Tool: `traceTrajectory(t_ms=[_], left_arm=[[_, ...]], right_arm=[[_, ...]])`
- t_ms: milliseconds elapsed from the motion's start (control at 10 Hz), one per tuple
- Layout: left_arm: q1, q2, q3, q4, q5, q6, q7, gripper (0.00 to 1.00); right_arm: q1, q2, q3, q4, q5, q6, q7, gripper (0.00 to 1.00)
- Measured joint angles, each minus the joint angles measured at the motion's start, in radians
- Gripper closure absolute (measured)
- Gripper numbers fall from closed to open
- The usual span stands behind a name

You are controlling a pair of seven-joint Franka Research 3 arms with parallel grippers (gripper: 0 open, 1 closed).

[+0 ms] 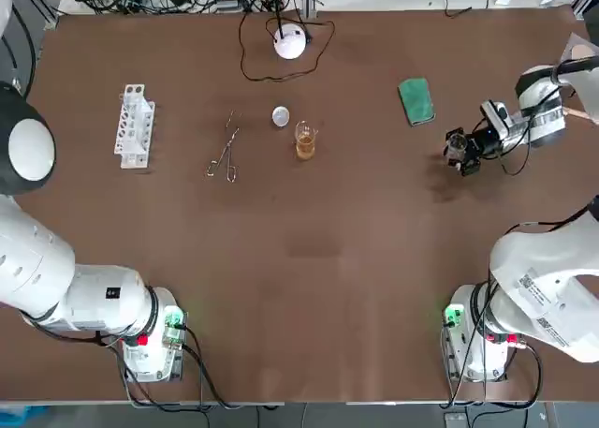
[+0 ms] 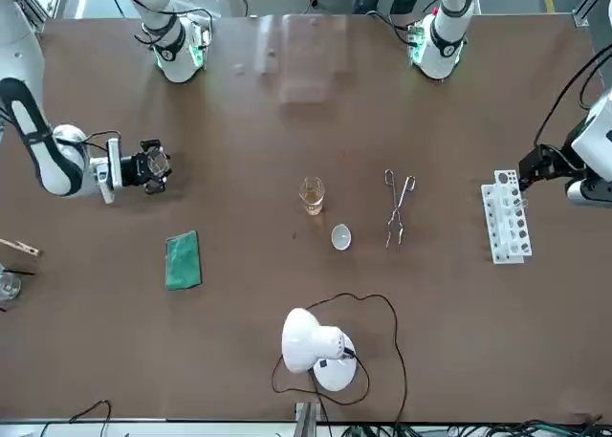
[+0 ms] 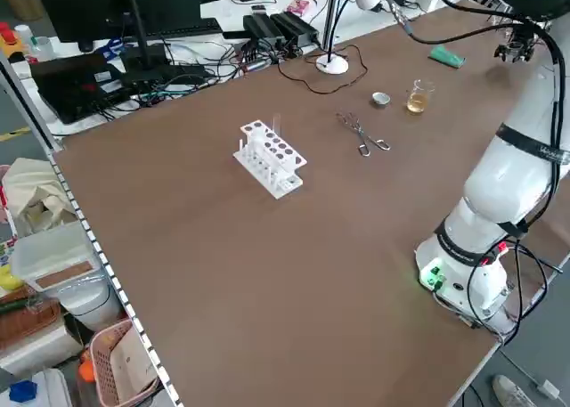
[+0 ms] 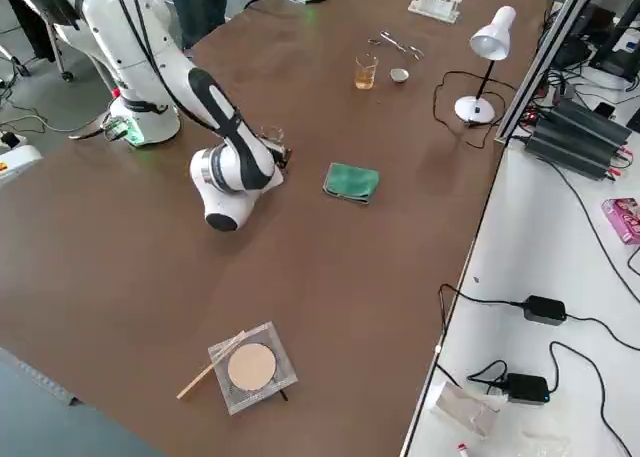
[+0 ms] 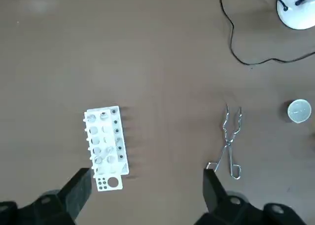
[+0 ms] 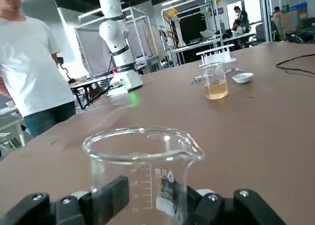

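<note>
Top view, table: we see a wide brown top with both arms based at its near edge and the loose things spread along its far half
Person: in the right wrist view someone in a white shirt stands beyond the table
Right gripper: out at the robot's right side of the table, well apart from the middle group; its fingers are clamped on either side of the empty beaker, which stands upright between them, low over the table; we cannot tell whether its base touches the top
Left gripper: high over the robot's left side, fingers spread wide and holding nothing; the test tube rack is what lies nearest below it
Lamp: white, at the far edge, its black cable looping on the table towards the middle group
Test tube rack: white, on the left side, well apart from the tongs
Wire mesh: a square with a round pad on it, at the right end of the table, a wooden stick against it
Green cloth: flat on the table, near the right gripper on its far side and slightly towards the middle
Tongs: metal, lying flat left of the middle
Amber beaker: upright, part full of amber liquid, between the tongs and the held beaker
White dish: small, just beside the amber beaker on its far side
</note>
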Motion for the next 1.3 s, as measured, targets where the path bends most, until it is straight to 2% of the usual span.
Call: traceTrajectory(t_ms=[700, 1300], left_arm=[[0.001, 0.001, 0.003, 0.000, 0.000, 0.000, 0.000, 0.00], [0.032, 0.004, 0.007, 0.000, 0.000, 0.000, -0.002, 0.00]], right_arm=[[0.001, 0.138, -0.021, 0.122, -0.059, -0.013, -0.084, 0.61], [0.002, 0.184, -0.021, 0.171, -0.075, -0.014, -0.128, 0.61]])
